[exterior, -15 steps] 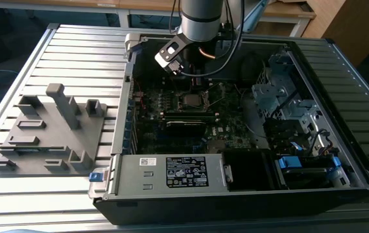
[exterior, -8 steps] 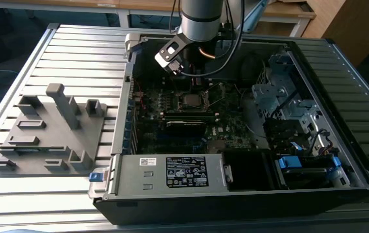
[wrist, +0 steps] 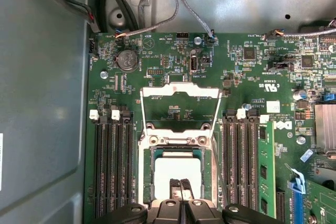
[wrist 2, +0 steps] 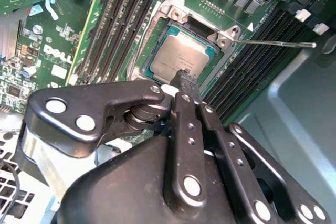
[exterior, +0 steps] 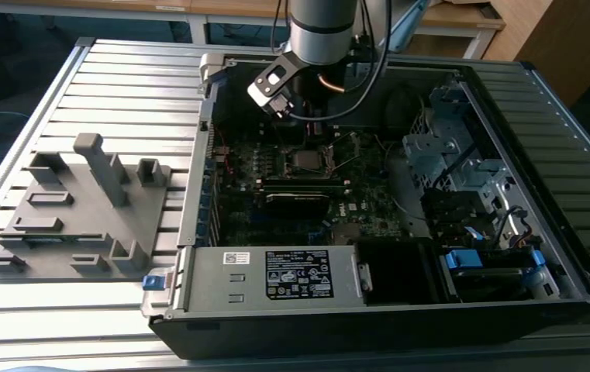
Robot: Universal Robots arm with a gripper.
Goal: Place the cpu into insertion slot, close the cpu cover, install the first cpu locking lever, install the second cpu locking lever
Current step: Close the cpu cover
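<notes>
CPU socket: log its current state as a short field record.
cpu: lying flat in the socket
cover: open, folded back off the cpu
lever: unlatched, sticking out sideways from the socket
claw: shut, tips just above the cpu; contact unclear

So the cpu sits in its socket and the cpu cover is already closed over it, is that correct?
Not quite. The cpu does sit in its socket, but the cpu cover is not closed: the first wrist view shows it swung open, away from the socket, leaving the chip bare under the gripper.
</notes>
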